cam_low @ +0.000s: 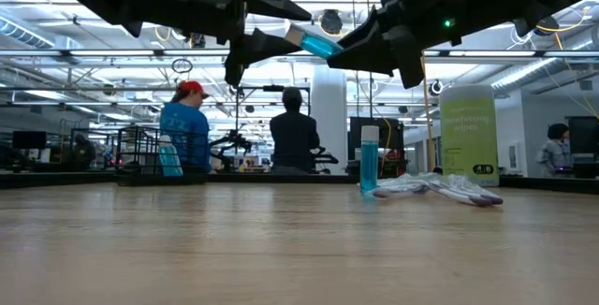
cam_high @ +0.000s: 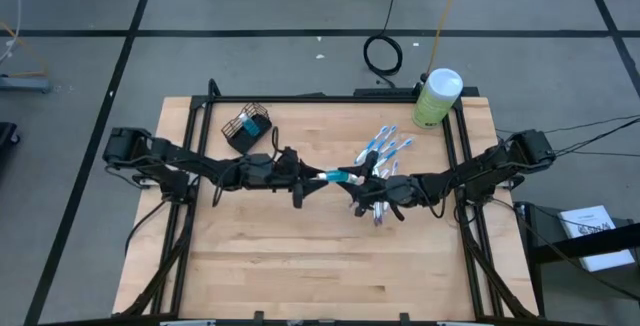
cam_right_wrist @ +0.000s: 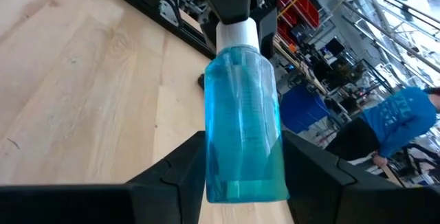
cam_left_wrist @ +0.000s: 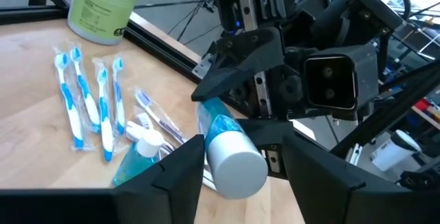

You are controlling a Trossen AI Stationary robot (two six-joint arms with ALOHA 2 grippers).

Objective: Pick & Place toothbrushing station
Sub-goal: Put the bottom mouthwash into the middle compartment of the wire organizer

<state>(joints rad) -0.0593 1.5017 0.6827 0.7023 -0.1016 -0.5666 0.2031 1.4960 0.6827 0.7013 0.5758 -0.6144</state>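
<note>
A: We log a mid-air handover. The blue bottle (cam_high: 337,176) hangs above the middle of the surface (cam_high: 300,256), well off the wood, between both arms. The right gripper (cam_right_wrist: 240,176) has its jaws pinching the bottle's body; the left gripper (cam_left_wrist: 237,172) has its jaws around the white-capped end.

B: Whether the left jaws grip yet or only bracket the cap, we cannot tell. Our judgement: the next move needs one firm hold before the other lets go, or the bottle drops.

A: Behind, the toothbrushes (cam_high: 385,148) lie in a loose pile beside a second, standing blue bottle (cam_low: 370,160). The mesh cup holder (cam_high: 248,126) sits at the far left of the surface, well apart.

B: The green canister (cam_high: 436,98) stands at the far right corner. Beyond, people (cam_low: 187,127) work at benches.
</note>
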